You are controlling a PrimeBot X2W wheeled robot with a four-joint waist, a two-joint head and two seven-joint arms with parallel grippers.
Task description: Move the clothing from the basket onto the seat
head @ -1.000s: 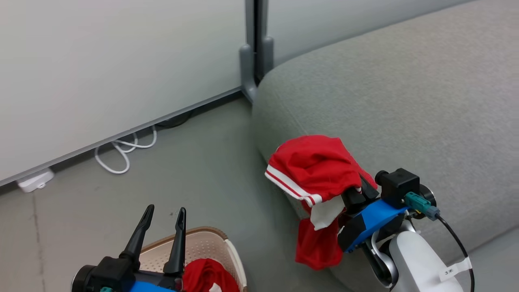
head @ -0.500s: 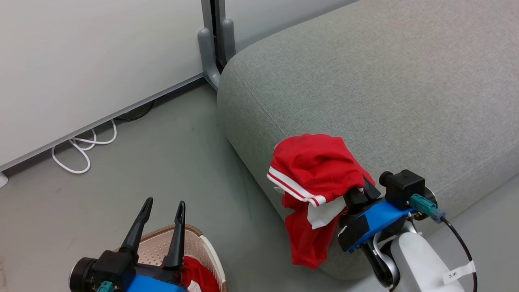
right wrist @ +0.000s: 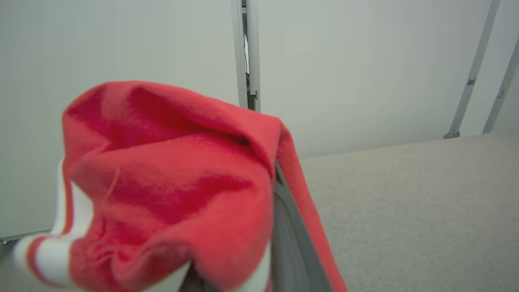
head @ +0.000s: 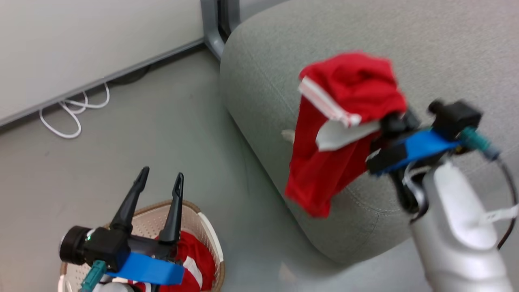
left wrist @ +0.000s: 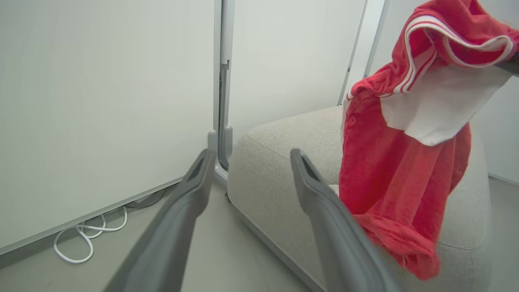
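A red garment with white stripes (head: 344, 121) hangs from my right gripper (head: 393, 121), which is shut on it above the front corner of the grey seat (head: 446, 48); its lower end dangles past the seat's edge. In the right wrist view the clothing (right wrist: 170, 194) drapes over one finger (right wrist: 292, 243), with the seat (right wrist: 405, 211) beyond. My left gripper (head: 160, 180) stands open and holds nothing above the cream basket (head: 211, 243), where a second red garment (head: 194, 259) lies. The left wrist view looks past the open left gripper (left wrist: 249, 156) to the hanging garment (left wrist: 405, 174) and the seat (left wrist: 284, 162).
A white cable (head: 73, 117) loops on the grey floor along the pale wall panel. A grey post foot (head: 213, 24) stands at the seat's far corner. Bare floor lies between the basket and the seat.
My right gripper has lifted the red garment higher and further in over the seat's corner. The head camera has shifted. The left gripper has stayed open over the basket.
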